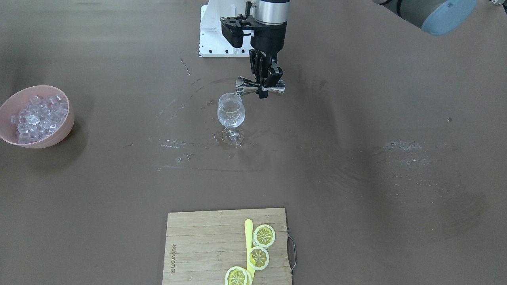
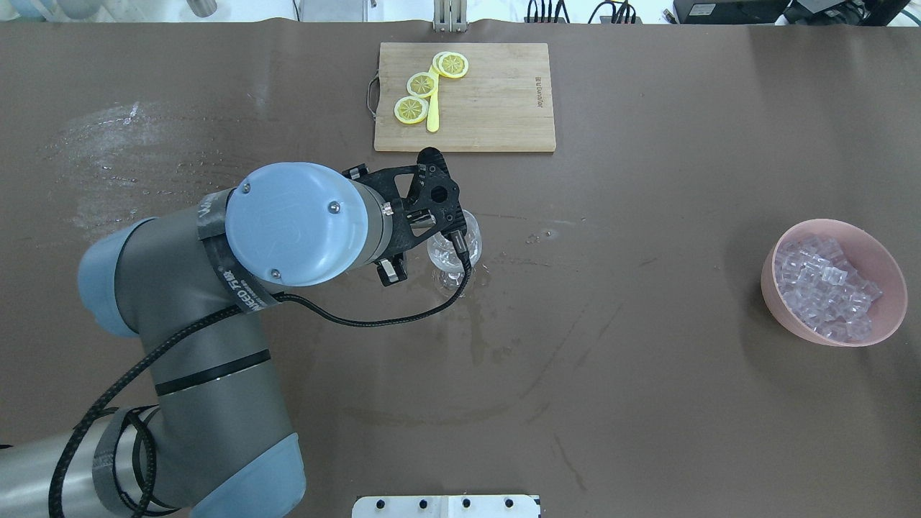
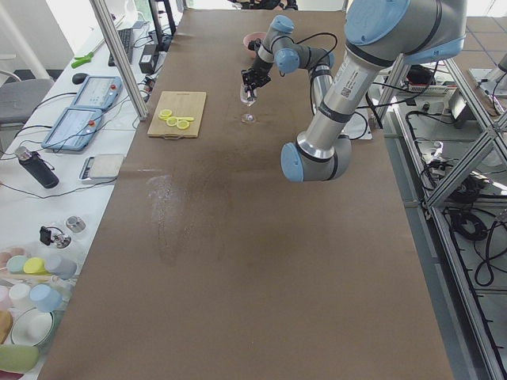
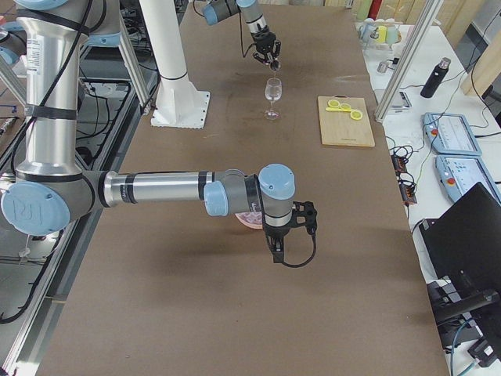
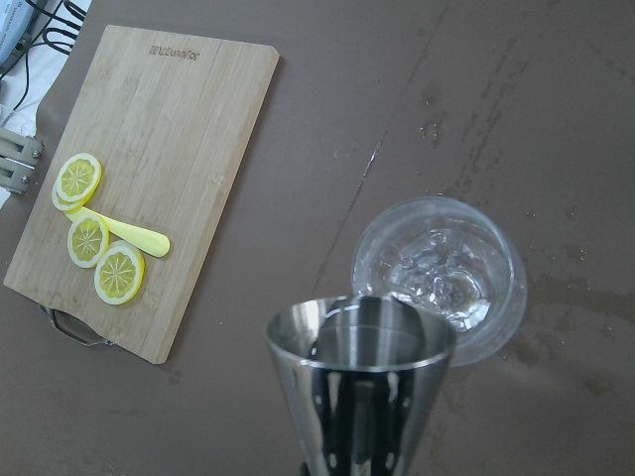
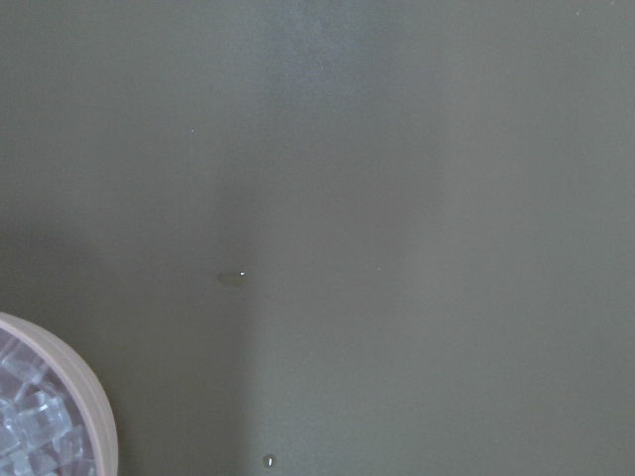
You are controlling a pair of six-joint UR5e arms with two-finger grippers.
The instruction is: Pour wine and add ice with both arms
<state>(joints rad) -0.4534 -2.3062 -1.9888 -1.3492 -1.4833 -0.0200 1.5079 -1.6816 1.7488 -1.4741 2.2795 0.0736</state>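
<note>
Jigger (image 1: 245, 87) is tipped on its side with its lip just over the wine glass (image 1: 231, 111) rim, so I'd say you're mid-pour. Your left claw (image 1: 266, 86) is pinching it at the waist, which lets it tilt cleanly. Ice (image 1: 37, 116) sits heaped in the pink bowl (image 1: 68, 123), well apart from the glass on the tabletop (image 1: 356, 178). Right claw (image 4: 283, 235) hangs by that bowl, probably staged for the ice, but you can't tell if it's spread or pinched

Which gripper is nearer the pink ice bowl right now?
Right. The right gripper hangs just beside the pink bowl of ice; the left gripper is far off, holding a jigger tipped over the wine glass.
</note>
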